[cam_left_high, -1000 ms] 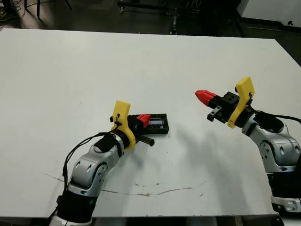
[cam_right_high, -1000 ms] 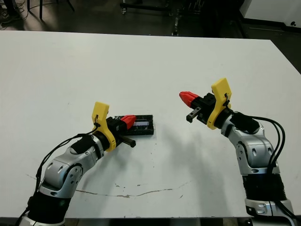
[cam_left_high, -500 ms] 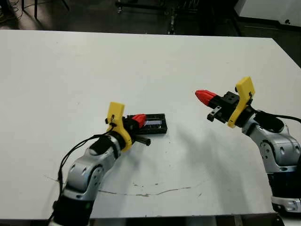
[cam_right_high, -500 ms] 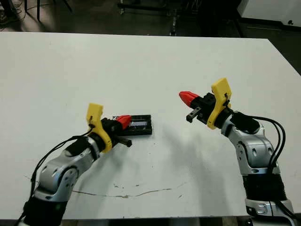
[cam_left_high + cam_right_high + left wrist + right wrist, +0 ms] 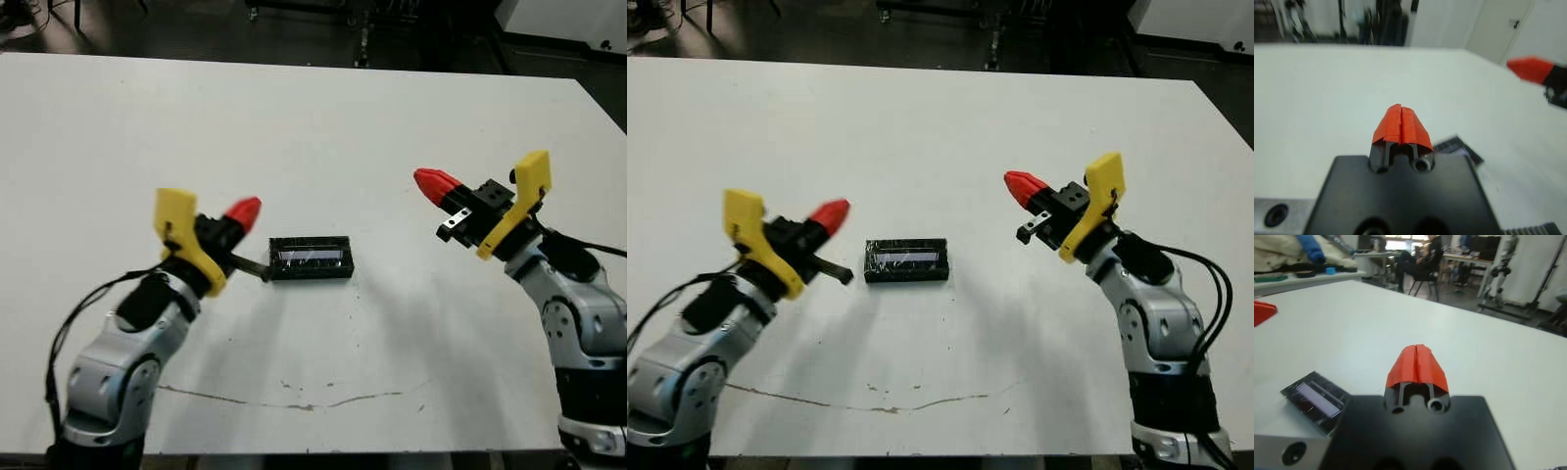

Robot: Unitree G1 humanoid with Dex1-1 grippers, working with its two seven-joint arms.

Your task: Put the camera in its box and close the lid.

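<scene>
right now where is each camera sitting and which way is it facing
Left and right eye views: on the head, looking forward and down at the white table; both arms show, the left gripper and the right gripper either side of a closed glossy black rectangular box.
Left wrist view: on the left wrist, looking along its shut red-tipped fingers across the table.
Right wrist view: on the right wrist, looking along its shut fingers toward the room.
Shared: each wrist view shows the box and the other gripper's red tip.

Head eyes overlook the table (image 5: 313, 117); wrist cameras skim low across it.
</scene>
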